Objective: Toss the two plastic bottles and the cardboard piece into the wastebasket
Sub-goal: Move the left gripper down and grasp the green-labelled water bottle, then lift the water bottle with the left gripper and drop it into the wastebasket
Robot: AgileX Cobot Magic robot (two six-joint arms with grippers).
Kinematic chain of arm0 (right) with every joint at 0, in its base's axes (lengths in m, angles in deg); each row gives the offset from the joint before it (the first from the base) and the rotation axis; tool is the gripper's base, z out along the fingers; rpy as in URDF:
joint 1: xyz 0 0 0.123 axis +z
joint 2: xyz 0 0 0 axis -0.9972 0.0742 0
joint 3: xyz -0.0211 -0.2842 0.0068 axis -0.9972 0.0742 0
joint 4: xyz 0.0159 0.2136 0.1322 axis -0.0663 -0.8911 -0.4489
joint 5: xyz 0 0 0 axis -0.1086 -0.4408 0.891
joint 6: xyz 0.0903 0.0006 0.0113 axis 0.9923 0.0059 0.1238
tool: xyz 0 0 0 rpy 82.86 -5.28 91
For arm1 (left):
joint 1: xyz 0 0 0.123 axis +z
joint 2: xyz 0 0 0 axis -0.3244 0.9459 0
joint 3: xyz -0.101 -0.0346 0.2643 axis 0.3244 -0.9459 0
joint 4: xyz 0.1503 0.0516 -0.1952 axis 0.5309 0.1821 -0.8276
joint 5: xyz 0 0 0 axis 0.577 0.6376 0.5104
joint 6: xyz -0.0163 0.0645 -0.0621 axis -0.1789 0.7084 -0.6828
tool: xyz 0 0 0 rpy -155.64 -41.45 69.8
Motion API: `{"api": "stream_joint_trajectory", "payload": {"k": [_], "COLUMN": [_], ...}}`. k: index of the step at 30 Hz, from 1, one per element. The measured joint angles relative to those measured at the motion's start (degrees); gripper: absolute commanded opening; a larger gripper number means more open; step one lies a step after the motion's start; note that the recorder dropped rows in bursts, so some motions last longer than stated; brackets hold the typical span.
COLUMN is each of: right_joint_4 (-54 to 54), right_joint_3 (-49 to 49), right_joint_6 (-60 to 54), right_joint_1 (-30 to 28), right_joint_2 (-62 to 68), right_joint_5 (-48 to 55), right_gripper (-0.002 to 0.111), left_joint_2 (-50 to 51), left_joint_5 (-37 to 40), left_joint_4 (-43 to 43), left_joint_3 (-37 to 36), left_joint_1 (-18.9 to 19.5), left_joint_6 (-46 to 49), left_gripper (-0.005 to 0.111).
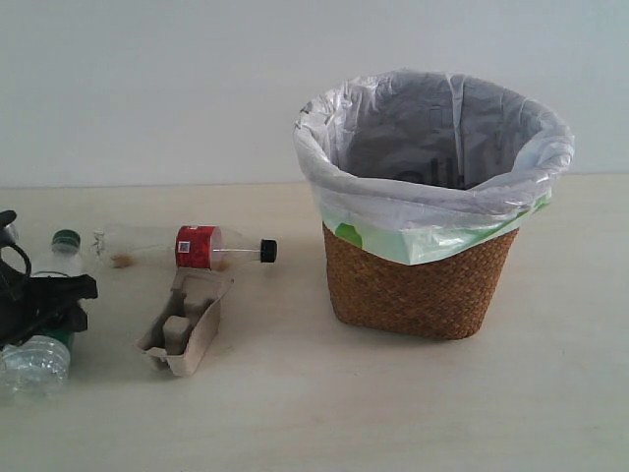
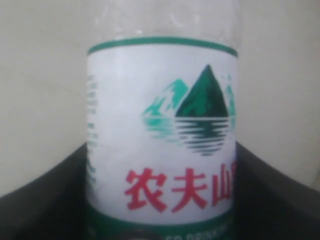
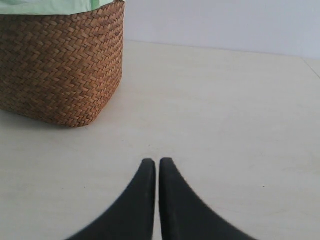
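- Fingers (image 2: 45,200) of the left gripper (image 1: 67,303) clamp the green bottle (image 1: 37,362) on both sides of its label. The bottle lies on the table (image 1: 393,413) at the far left.
- Right gripper (image 3: 157,161): tips together but for a hairline gap, holding nothing, high over the table, well away from the basket (image 3: 60,65).
- Basket upright, well apart from the other things. A white bag (image 1: 432,211) lines it and folds over the rim, and only bag shows inside.
- Red bottle (image 1: 197,246) lies on its side, cap toward the basket, with the cardboard (image 1: 182,320) just beside it.
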Motion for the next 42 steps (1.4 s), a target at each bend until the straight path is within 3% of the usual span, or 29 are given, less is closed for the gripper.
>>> {"api": "stream_joint_trajectory", "payload": {"k": [4,7,14,18,23,28,32,37,39,40,41,42], "right_joint_4": [0.0,0.0,0.0,0.0,0.0,0.0,0.0,0.0,0.0,0.0,0.0,0.0], "right_joint_3": [0.0,0.0,0.0,0.0,0.0,0.0,0.0,0.0,0.0,0.0,0.0,0.0], "right_joint_6": [0.0,0.0,0.0,0.0,0.0,0.0,0.0,0.0,0.0,0.0,0.0,0.0], "right_joint_1": [0.0,0.0,0.0,0.0,0.0,0.0,0.0,0.0,0.0,0.0,0.0,0.0], "right_joint_2": [0.0,0.0,0.0,0.0,0.0,0.0,0.0,0.0,0.0,0.0,0.0,0.0], "right_joint_5": [0.0,0.0,0.0,0.0,0.0,0.0,0.0,0.0,0.0,0.0,0.0,0.0], "right_gripper": [0.0,0.0,0.0,0.0,0.0,0.0,0.0,0.0,0.0,0.0,0.0,0.0], "left_joint_2": [-5.0,-8.7,-14.3,-15.0,-14.9,-14.4,-11.9,-5.4,-1.3,0.6,1.3,2.0], "left_joint_5": [1.8,7.3,25.5,35.0,42.0,43.6,44.3,44.0,42.3,40.2,38.4,36.0], "left_joint_4": [2.1,8.7,37.1,50.3,59.9,63.1,58.1,37.3,23.9,16.1,11.3,-0.3], "left_joint_3": [1.2,6.4,24.9,36.2,44.2,45.1,45.2,45.2,45.5,47.0,48.4,52.1], "left_joint_1": [0.9,2.1,2.4,2.4,2.4,2.4,2.5,2.2,-0.2,-3.3,-5.3,-9.6], "left_joint_6": [0.2,-0.3,-16.9,-21.2,-22.0,-22.1,-21.7,-12.2,-3.4,1.2,3.6,8.6], "left_gripper": [0.004,0.004,0.004,0.004,0.004,0.004,0.004,0.004,0.004,0.005,0.017,0.028]}}
